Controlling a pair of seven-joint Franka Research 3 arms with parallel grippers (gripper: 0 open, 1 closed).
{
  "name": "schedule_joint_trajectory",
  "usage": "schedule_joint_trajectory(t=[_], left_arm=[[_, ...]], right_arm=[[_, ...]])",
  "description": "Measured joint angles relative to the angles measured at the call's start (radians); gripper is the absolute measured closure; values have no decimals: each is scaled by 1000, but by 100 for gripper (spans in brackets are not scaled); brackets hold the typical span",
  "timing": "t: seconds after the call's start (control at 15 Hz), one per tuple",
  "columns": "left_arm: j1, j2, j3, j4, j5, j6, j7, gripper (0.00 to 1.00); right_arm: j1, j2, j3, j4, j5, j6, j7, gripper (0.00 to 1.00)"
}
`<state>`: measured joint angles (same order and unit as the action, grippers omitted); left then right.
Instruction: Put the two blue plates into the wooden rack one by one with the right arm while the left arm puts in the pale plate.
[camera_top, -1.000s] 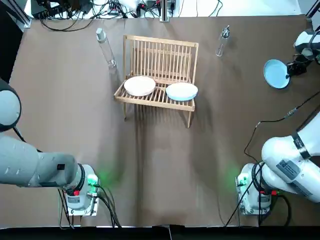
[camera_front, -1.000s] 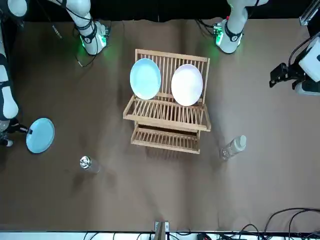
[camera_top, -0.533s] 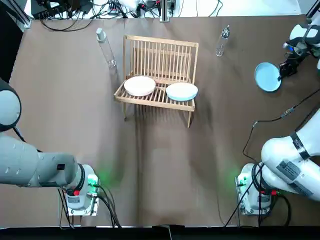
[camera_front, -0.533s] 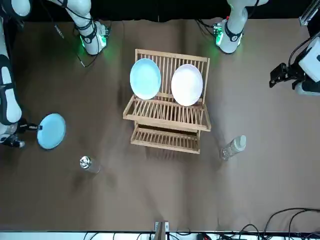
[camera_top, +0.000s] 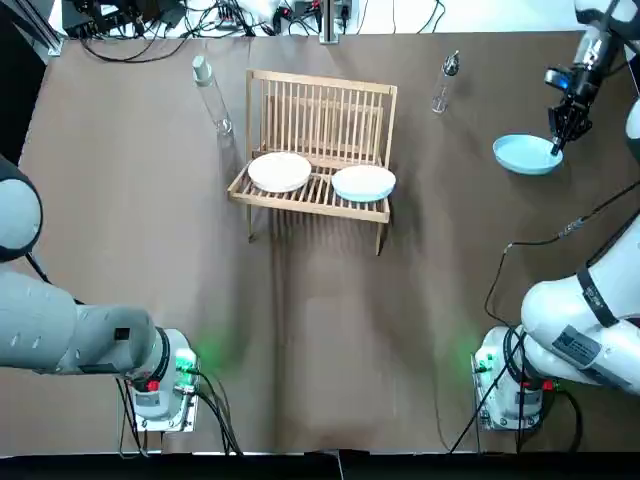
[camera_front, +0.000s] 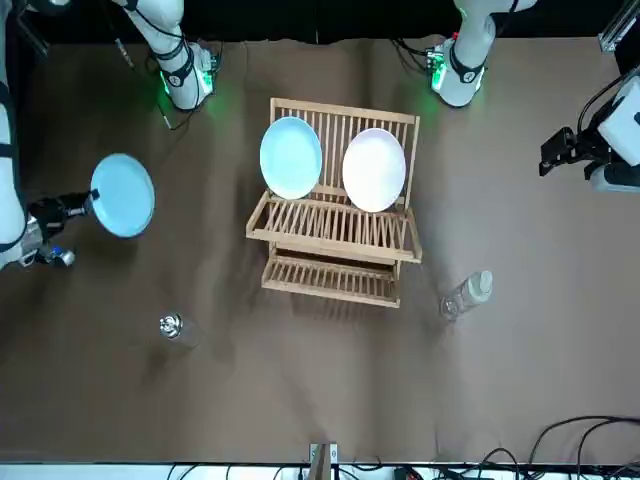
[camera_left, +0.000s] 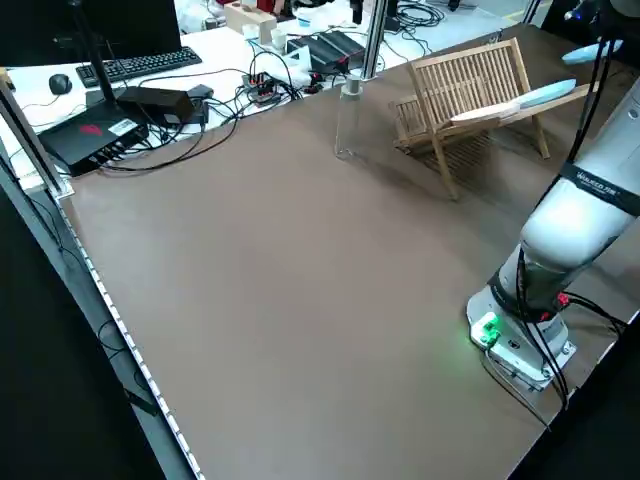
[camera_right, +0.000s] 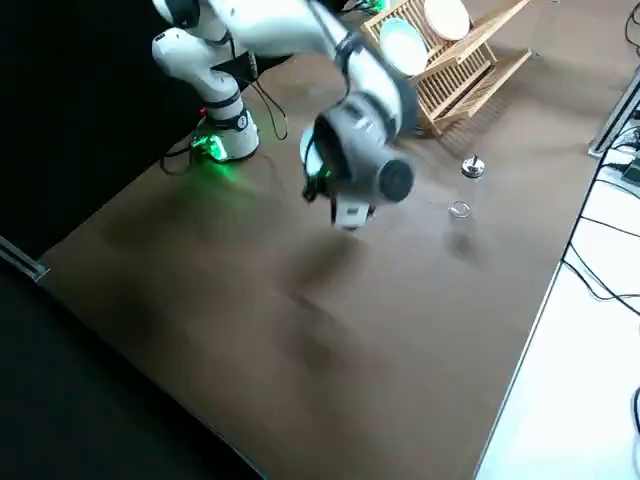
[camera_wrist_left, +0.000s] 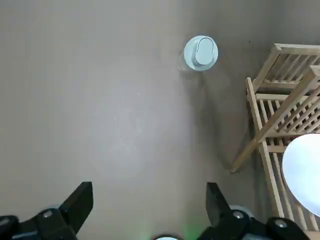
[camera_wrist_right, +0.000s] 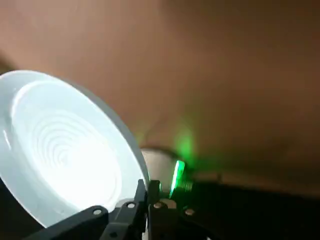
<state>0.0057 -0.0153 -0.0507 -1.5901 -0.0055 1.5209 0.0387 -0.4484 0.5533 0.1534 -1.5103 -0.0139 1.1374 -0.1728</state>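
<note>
The wooden rack stands mid-table and holds a pale plate and a blue plate side by side, both on edge. My right gripper is off to the rack's right, raised above the table and shut on the rim of the second blue plate. In the right wrist view that plate is tilted, with the jaws clamped on its edge. My left gripper hovers open and empty over bare table left of the rack; the front view shows it at the right edge.
A clear bottle stands upright left of the rack, and a smaller one at its right rear. Cables and equipment run along the far table edge. The arm bases sit at the near edge.
My right gripper has lifted the blue plate off the table and carried it up and toward the rack, tilting it. The left arm and the racked plates have not moved.
</note>
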Motion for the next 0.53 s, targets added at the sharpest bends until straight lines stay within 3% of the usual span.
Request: schedule_joint_trajectory(t=[0.33,0.53], left_arm=[[0,0,1,0,0,0,0,0],[0,0,1,0,0,0,1,0]], right_arm=[[132,-138,11,-26,89,-341,196,97],[280,-218,17,-94,194,-371,400,97]])
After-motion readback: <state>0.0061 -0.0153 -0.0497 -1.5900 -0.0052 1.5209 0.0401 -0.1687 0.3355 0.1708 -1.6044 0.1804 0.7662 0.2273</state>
